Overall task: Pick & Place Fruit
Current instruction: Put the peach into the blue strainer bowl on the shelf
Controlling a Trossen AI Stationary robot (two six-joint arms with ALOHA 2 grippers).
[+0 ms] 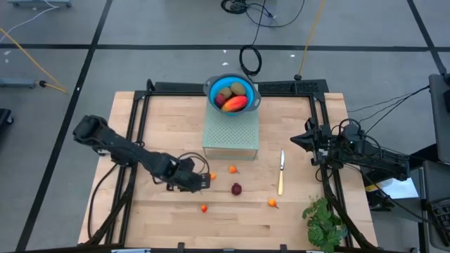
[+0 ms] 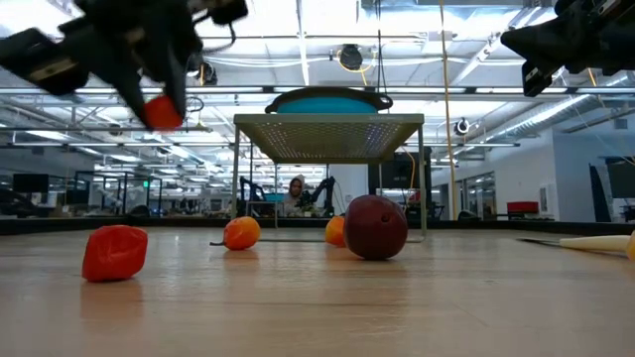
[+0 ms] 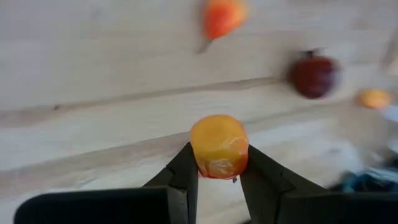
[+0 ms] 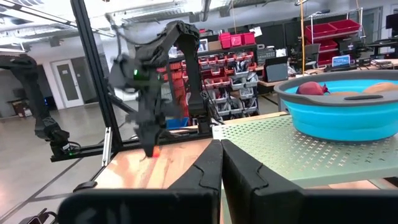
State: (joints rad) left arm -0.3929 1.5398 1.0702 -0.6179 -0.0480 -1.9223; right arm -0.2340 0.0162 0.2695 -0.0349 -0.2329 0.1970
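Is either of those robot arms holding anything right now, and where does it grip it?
Yes. The left gripper pinches a small orange fruit by its two opposite sides, lifted off the table. The right gripper is shut and holds nothing.

Legible text, labels, brands, numbers, signs: none found in any view. The red storage bins (image 4: 336, 31) on the shelving in the room behind, and the lit monitor (image 4: 341, 60) beside them, carry marks too small to read.
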